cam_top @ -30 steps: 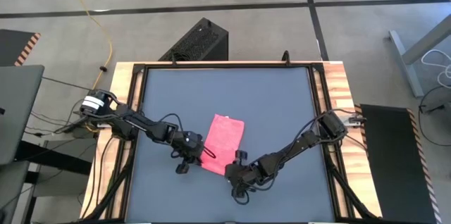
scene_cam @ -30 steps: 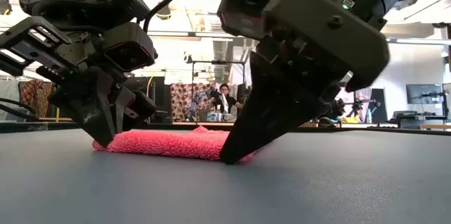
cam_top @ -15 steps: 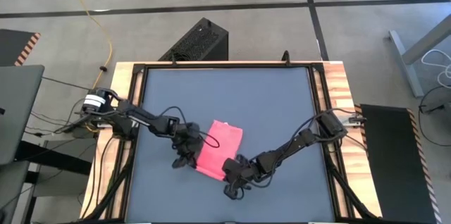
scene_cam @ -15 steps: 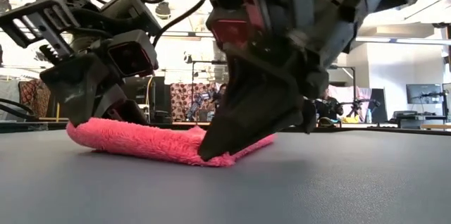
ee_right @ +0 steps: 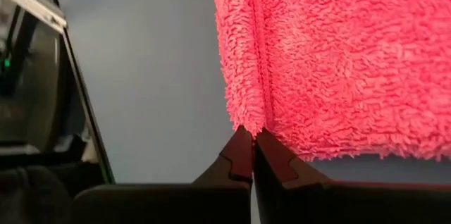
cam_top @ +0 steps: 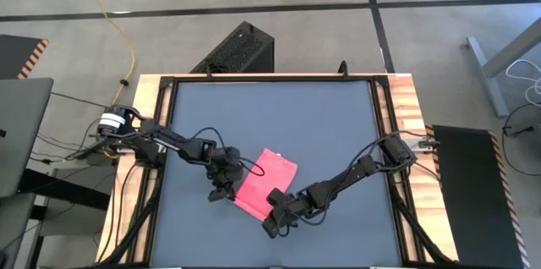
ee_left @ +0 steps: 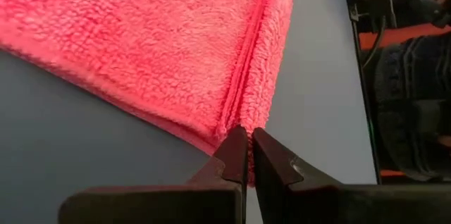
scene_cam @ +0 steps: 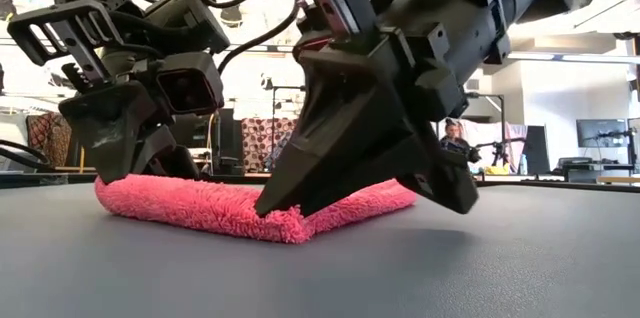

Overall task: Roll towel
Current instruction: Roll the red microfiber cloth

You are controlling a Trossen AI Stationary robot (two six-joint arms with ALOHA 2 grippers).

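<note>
Now your left gripper (ee_left: 245,155) and right gripper (ee_right: 252,155) are each pinching a near corner of the towel (cam_top: 263,181) with fingers pressed together. If you are pulling unevenly, one thin pinch is probably slipping off, and the fold is likely skewing on the table (cam_top: 338,125).

The towel (cam_top: 264,181) is showing a vivid pink-red, fuzzy and unpatterned. The bench (cam_top: 279,117) is presenting a flat slate-grey top, framed in black with pale wood-grain edges. Both tools, left tool (ee_left: 248,155) and right tool (ee_right: 252,155), are appearing matte black.
</note>
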